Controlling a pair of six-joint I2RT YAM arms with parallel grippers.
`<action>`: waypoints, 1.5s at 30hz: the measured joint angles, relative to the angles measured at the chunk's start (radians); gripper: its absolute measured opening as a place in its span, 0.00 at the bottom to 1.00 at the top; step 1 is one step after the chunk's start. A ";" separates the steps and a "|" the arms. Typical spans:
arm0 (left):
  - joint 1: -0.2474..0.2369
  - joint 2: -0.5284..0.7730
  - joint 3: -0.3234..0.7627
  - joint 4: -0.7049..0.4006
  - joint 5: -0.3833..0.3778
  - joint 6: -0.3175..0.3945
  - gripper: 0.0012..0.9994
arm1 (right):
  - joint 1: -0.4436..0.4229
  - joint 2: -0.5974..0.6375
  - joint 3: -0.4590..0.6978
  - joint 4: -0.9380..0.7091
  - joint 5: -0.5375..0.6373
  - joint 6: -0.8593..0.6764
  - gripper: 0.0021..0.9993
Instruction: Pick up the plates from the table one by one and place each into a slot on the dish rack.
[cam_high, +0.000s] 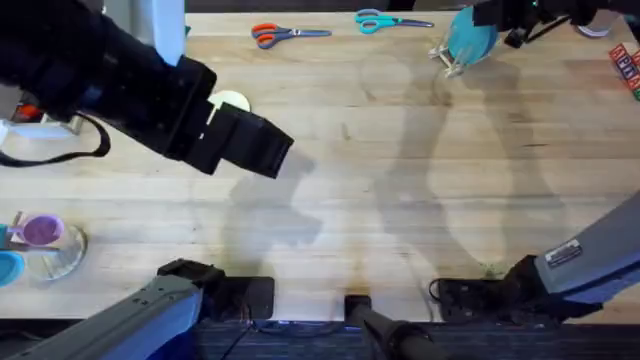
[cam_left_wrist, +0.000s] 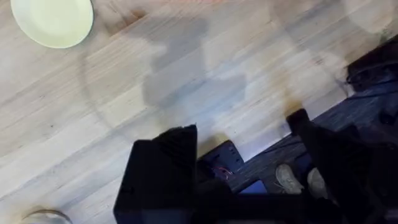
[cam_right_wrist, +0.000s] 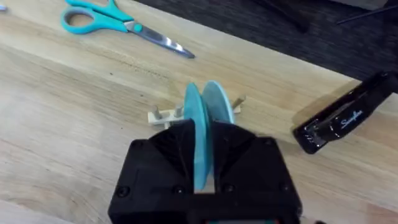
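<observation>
The right gripper pinches the teal plate on edge, jaws pressed against its two faces, and holds it right over the rack at the far side of the table. A second teal disc seems to stand just behind the held one; whether that is another plate already in a slot, I cannot tell. The risk here is misalignment: the rack is barely wider than the plate, so a slightly tilted rim could catch a peg top and push the light rack along the smooth wood, or tip it. Letting go before the rim seats between pegs would let the thin, slick plastic disc roll or fall flat.

The cream plate lies flat on the table, well away from the rack, near the left gripper, whose black fingers stand spread and empty above it. Lying flush on the planks, it offers little edge to grasp.

The rack is pale wood with short round pegs; the table is light, grained plank.
</observation>
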 joint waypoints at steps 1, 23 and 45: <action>0.000 0.000 0.000 0.000 0.000 0.000 0.99 | 0.000 -0.001 0.000 0.000 0.000 0.000 0.17; 0.000 0.000 0.000 0.000 0.000 0.000 0.99 | 0.000 -0.515 0.000 -0.461 0.000 0.003 0.57; 0.000 0.000 0.000 0.000 0.000 0.000 0.99 | 0.000 -0.622 0.000 -0.520 0.000 0.007 0.99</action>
